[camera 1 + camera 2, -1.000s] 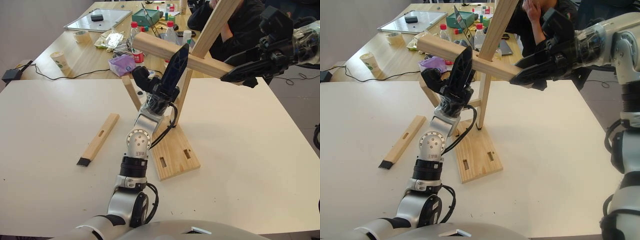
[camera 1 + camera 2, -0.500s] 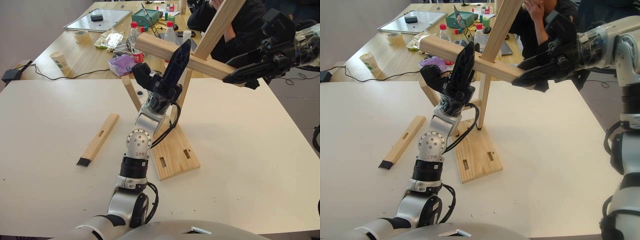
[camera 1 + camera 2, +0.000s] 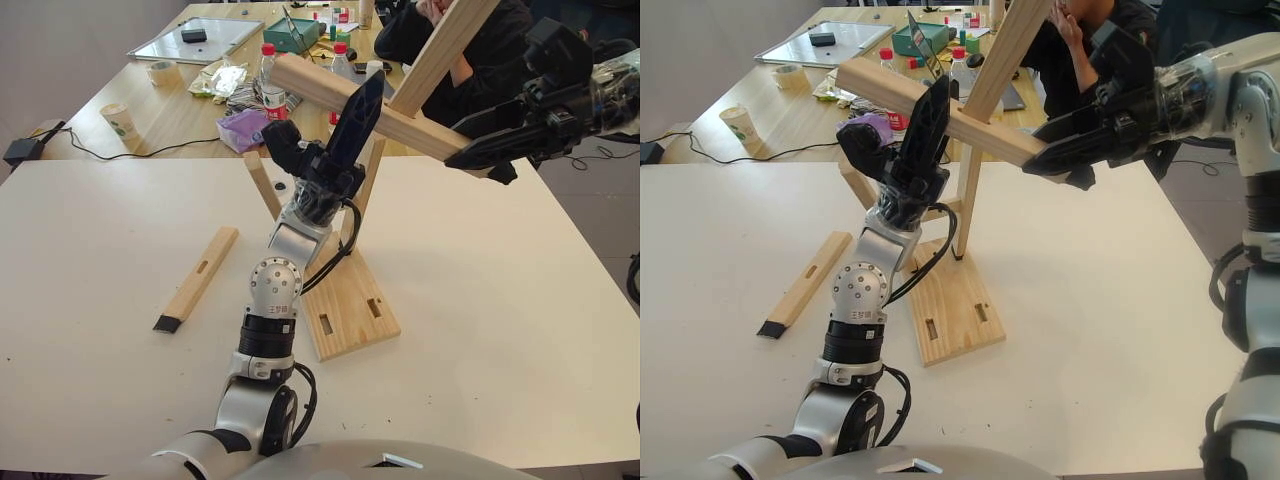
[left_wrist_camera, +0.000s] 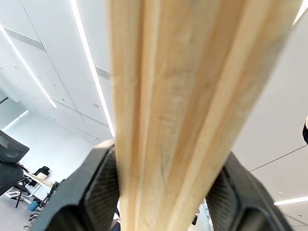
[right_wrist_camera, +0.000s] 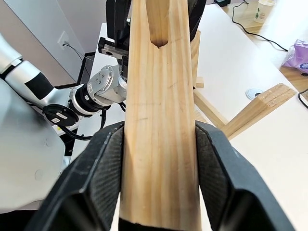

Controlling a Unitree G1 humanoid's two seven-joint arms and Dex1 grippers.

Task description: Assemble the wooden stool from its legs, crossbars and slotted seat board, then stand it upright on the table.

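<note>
Slotted seat board [image 3: 352,305] flat on tabletop [image 3: 500,300]. Short leg [image 3: 440,45] rises tilted from its far end; short slanted piece [image 3: 262,185] just beside, base hidden behind left arm. Slotted wooden bar [image 3: 425,135] held in air with separate piece set in it. Right end effector [image 5: 161,168] clamped on bar's end. Left end effector [image 4: 161,192] clamped on bar farther along. Loose leg [image 3: 198,278] lies on tabletop, well apart to left.

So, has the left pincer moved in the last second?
Yes, the left pincer rose slightly, ending farther above the seat board, which stayed put.
</note>
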